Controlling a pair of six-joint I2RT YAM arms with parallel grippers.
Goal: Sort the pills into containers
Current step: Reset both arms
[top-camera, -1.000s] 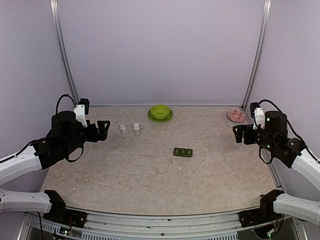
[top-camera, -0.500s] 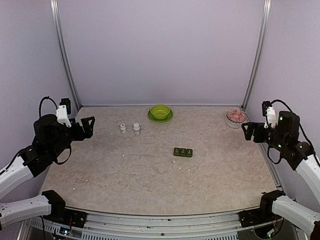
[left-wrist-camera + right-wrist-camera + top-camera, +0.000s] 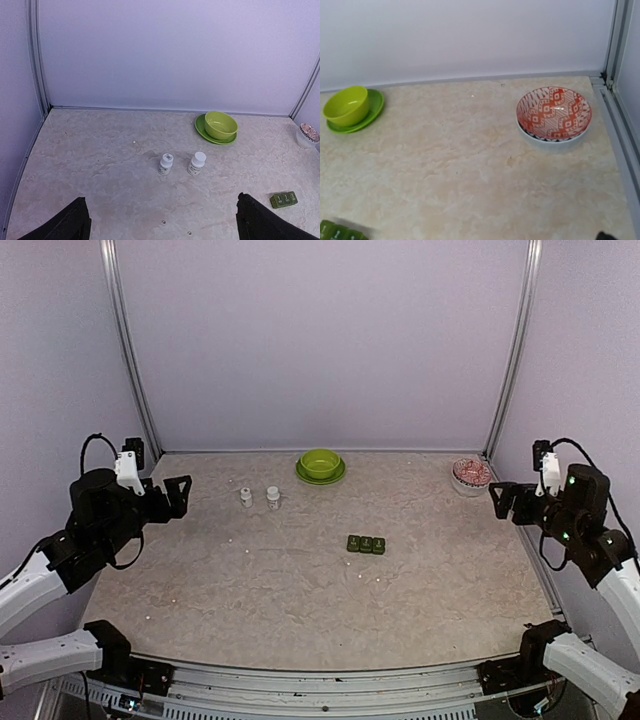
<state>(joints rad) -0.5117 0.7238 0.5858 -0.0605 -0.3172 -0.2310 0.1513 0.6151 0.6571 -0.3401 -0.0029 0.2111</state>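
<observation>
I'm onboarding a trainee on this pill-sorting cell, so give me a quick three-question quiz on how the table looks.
1. True or false: the left hand and the right hand are both open and empty.
2. Fill in: ___ white bottles stand behind and left of the pill box.
3. Which lies nearest the right hand? A) the white bottles B) the pill box C) the patterned bowl
Key: 1 true; 2 two; 3 C.

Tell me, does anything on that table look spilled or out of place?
Yes: tiny whitish pills lie scattered loose across the beige marbled tabletop, some near the small dark green three-compartment pill box. The two small white bottles stand upright; nothing else looks odd.
</observation>
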